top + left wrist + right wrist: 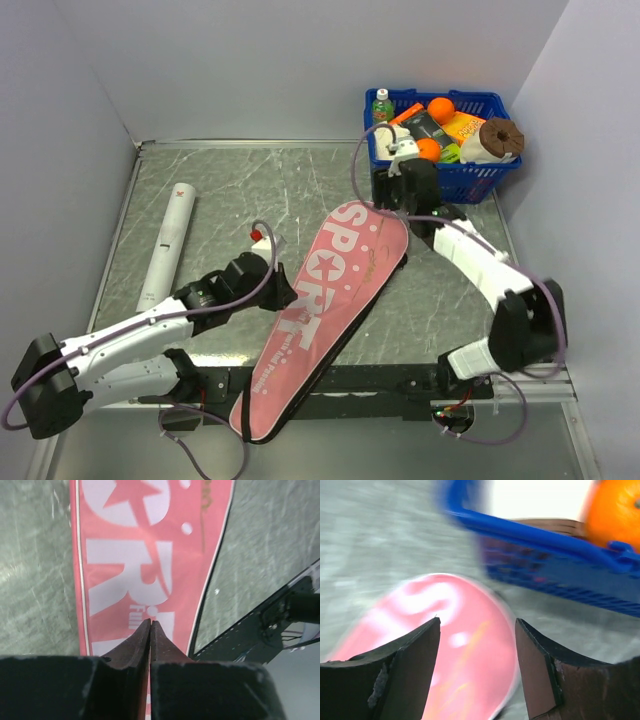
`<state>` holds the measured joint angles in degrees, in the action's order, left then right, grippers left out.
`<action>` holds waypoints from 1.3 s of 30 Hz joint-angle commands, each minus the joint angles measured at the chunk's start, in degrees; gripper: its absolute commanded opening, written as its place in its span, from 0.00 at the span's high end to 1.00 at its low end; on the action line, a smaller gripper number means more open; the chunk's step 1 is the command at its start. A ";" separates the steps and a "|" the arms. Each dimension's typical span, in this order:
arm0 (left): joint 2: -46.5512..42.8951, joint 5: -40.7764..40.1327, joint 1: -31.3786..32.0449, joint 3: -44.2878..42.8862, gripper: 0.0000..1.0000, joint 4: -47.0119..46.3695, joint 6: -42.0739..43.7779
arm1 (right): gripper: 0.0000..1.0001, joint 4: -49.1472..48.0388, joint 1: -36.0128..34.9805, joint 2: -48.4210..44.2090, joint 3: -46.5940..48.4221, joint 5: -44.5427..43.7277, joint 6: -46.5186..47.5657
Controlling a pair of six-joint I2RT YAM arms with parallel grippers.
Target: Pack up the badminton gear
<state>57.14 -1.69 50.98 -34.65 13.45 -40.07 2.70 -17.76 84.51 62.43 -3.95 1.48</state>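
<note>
The bag [340,270] lay diagonally mid-tabletop [240,180]. The left claw [151,622] was pressed together over its left edge. The right claw [477,622] stood apart above its far end, near the basket [460,185]. The tube [170,240] lay left.

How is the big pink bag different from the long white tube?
The pink bag is flat, wide at one end and narrow at the other; the white tube is slim and straight. The bag has big white letters saying SPORT; the tube looks mostly plain. The bag lies mid-table, the tube far left. Both lie on the table.
</note>
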 commanded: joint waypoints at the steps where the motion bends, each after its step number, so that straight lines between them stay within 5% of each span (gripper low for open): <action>1: -3.26 -2.61 0.00 -4.45 0.88 3.41 0.62 | 0.30 12.67 -11.66 -10.14 -4.31 4.39 -7.10; 8: -4.76 0.72 0.00 -2.10 0.88 5.72 -1.76 | 0.29 17.60 -17.84 -22.45 -17.60 7.46 -23.97; 14: -0.99 15.14 1.75 3.80 0.93 -5.10 -1.23 | 0.30 17.52 -18.01 -22.99 -24.11 -0.08 -32.31; 25: 12.97 10.40 14.05 1.52 0.91 -8.62 -7.12 | 0.27 19.01 -13.98 -21.05 -26.91 -12.39 -46.47; 39: 22.83 1.87 14.59 0.46 0.92 -3.96 -12.66 | 0.27 8.83 -7.38 -9.29 -28.86 -12.24 -59.82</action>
<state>78.37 4.60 65.76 -32.97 7.53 -51.40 17.87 -27.42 71.55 33.26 -17.02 -52.14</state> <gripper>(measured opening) 0.080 0.738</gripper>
